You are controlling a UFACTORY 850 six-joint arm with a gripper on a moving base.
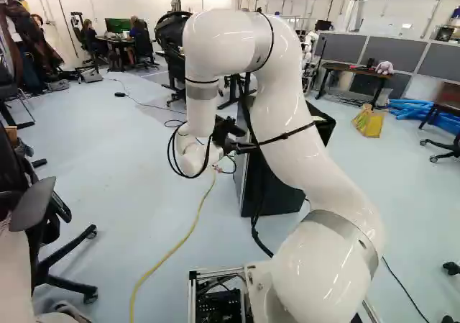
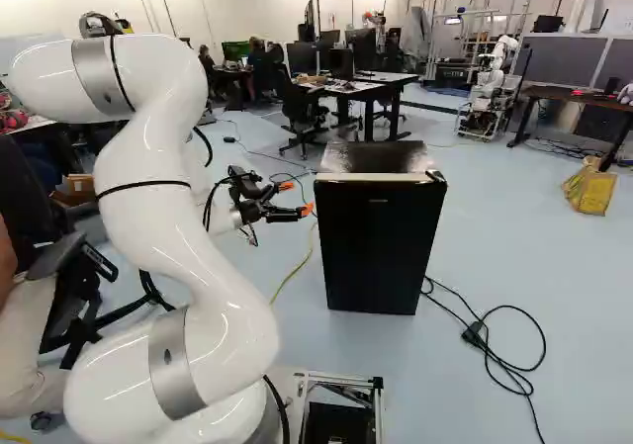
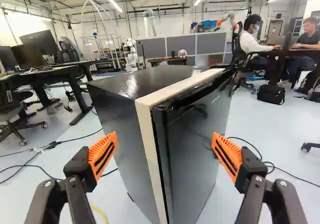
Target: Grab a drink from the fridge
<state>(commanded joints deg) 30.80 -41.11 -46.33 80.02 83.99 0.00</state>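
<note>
To the left of the small black fridge (image 2: pixel 381 241) in the right base view, my gripper (image 2: pixel 298 198) hangs at about the height of the fridge's upper part, its orange-tipped fingers apart. The wrist view has the gripper (image 3: pixel 165 154) open, nothing held, and the fridge's front vertical edge (image 3: pixel 152 149) ahead between the two fingers. A pale strip runs between the fridge body and the glossy black door (image 3: pixel 192 144), which looks closed or nearly so. The inside of the fridge and any drink are hidden.
Black cables (image 2: pixel 499 355) lie on the floor beside the fridge, and a yellow cable (image 1: pixel 172 249) runs along it. An office chair (image 1: pixel 43 222) stands at the left of the left base view. Desks (image 2: pixel 371 86) and another robot (image 2: pixel 488 83) are farther back.
</note>
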